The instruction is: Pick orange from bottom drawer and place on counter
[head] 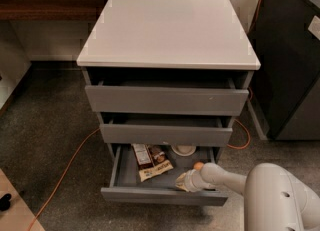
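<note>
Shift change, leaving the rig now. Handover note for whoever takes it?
Gripper: inside the open bottom drawer, front right, not holding the orange.
Orange: in the drawer, just behind the arm, by the right wall.
Counter: orange not on it.
Done: drawer partly open, arm in it.
Left: finish opening drawer, grasp orange, lift out, set on counter.

The small round orange (198, 165) lies inside the pulled-out grey bottom drawer (160, 195), near that drawer's right wall. The gripper (183, 182) is in the drawer too, just beside the fruit. The flat white surface (167, 30) tops the cabinet above the drawer.
</note>
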{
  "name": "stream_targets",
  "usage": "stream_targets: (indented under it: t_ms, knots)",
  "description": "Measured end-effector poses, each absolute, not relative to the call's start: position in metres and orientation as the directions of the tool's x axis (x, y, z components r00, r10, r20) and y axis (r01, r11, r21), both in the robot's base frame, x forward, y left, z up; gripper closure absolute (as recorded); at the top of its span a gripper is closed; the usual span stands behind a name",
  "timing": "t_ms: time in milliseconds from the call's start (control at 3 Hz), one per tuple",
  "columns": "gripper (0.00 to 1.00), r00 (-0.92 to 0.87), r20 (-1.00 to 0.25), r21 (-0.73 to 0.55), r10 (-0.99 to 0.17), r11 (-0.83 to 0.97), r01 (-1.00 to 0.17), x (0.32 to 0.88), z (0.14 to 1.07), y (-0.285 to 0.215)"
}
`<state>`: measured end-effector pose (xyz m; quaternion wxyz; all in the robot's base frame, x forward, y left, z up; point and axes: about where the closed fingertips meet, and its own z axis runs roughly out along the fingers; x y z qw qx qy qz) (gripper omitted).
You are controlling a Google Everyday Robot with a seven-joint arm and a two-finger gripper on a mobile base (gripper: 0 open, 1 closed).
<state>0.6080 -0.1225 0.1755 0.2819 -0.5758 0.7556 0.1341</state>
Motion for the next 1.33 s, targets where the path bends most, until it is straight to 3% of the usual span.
stream_targets:
  t_ms: [667, 1333]
  knots:
    - [1.0, -0.223, -0.601, -0.021, -0.768, 0.294, -0.956, 0.559, 0.164, -0.112]
    - [1.0, -0.212, -0.619, 0.002, -0.756, 0.268, -0.963, 0.518, 0.176, -0.096]
